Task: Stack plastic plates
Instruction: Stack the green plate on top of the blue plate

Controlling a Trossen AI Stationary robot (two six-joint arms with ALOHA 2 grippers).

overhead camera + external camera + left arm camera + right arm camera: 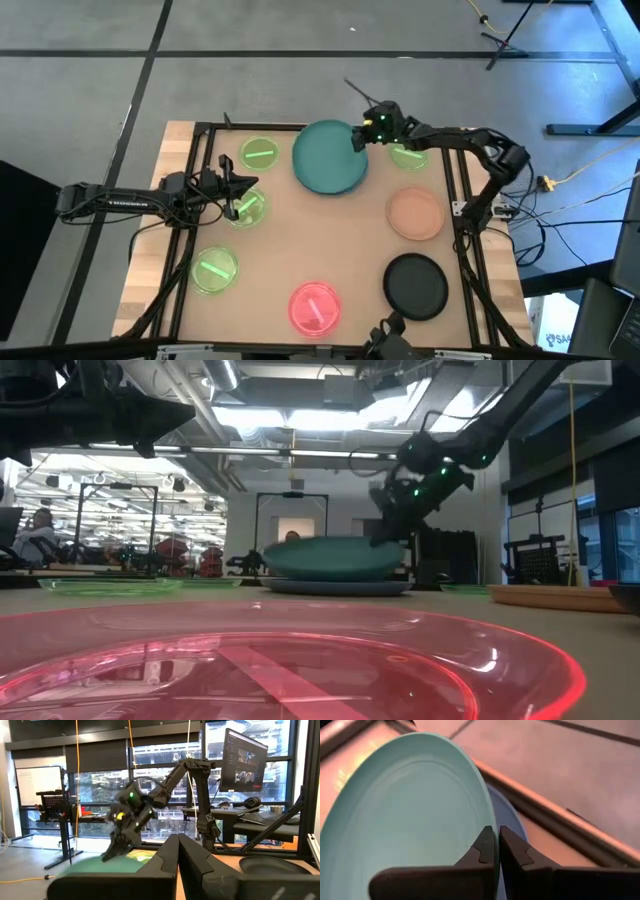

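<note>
The right hand (362, 137), clenched on the teal plate (328, 157), lowers it onto the blue plate (506, 815); seven plates around this pair remain unstacked.

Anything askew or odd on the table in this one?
The teal plate sits tilted rather than flat on the blue plate, one edge raised where the right hand pinches its rim. That fits mid-placement; nothing looks spilled or damaged.

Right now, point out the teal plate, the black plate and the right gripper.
teal plate (328, 160): high view, middle of its face.
black plate (416, 284): high view, centre of the dish.
right gripper (360, 140): high view, fingertips at the teal plate's rim.
</note>
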